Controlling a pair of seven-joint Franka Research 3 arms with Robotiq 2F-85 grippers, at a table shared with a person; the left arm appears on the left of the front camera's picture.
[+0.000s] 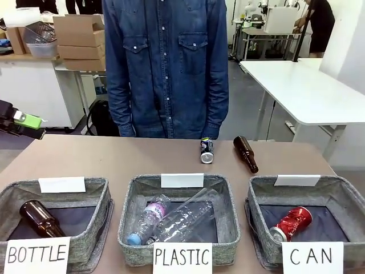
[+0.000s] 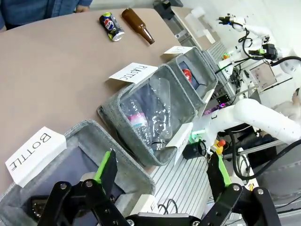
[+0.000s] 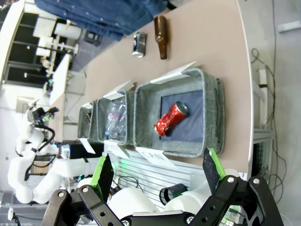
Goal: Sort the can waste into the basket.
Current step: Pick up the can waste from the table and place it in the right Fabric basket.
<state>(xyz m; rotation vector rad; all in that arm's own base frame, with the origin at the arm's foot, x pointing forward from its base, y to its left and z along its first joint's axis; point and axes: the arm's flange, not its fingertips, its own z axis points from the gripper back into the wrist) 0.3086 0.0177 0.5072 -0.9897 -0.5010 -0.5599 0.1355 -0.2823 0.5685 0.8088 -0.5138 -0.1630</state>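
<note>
Left gripper point(image 2: 164, 162), right gripper point(image 3: 157, 157) both spread wide, holding nothing. Red can point(image 1: 291, 222) lay in basket point(image 1: 345, 191). Dark can point(image 1: 206, 150) lay on table point(image 1: 114, 160), far side, just beside brown bottle point(image 1: 246, 153). Risk: fingers could nudge bottle, round can could roll.

Left fingers point(image 2: 103, 168) and right fingers point(image 3: 103, 172) spread wide, empty.

Bottles and bins in front of me
A brown glass bottle point(image 1: 246, 154) lies on the table point(image 1: 102, 157) at the far side. Another bottle point(image 1: 41, 219) lies in the BOTTLE basket point(image 1: 101, 197) on my left. Two clear plastic bottles point(image 1: 182, 217) lie in the PLASTIC basket point(image 1: 129, 212). A person in denim point(image 1: 166, 63) stands beyond.
</note>
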